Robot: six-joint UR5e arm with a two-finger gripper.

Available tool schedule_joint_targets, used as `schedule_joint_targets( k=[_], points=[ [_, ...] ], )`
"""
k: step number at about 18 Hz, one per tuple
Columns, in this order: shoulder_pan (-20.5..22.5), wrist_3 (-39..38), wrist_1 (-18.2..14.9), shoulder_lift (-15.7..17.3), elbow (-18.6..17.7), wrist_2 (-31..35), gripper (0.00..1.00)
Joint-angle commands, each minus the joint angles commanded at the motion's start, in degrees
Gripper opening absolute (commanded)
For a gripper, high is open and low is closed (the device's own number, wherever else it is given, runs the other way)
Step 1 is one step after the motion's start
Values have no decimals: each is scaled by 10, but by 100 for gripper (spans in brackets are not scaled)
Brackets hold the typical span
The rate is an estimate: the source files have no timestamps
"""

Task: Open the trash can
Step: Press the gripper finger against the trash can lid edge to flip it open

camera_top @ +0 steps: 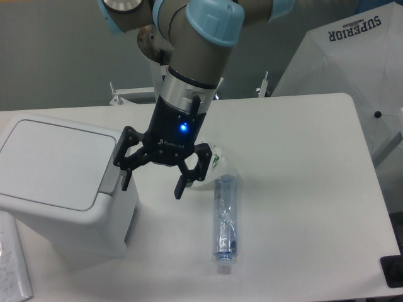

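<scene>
White plastic, the trash can (63, 182) sits with its flat lid down and its grey latch (112, 173) on the rim toward the gripper (152, 187). The gripper hangs just beside that latch, fingers spread and holding nothing. A clear plastic bottle (225, 221) lies on the table (302, 163) beyond the gripper from the trash can.

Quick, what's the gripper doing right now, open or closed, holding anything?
Gripper: open, holding nothing, beside the trash can latch.

Grey arm (189, 60) with pale blue joint caps, black hand (153, 184), glowing blue light
</scene>
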Motion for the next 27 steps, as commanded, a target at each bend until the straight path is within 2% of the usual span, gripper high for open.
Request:
schedule_joint_targets(
  k=[4, 10, 13, 17, 27],
  points=[
    [-7, 0, 1, 2, -17, 1, 100],
    [-7, 8, 8, 40, -70, 0, 100],
    [-7, 9, 11, 35, -70, 3, 100],
    [-8, 15, 12, 30, -70, 49, 100],
    [-8, 13, 15, 25, -65, 62, 100]
  ],
)
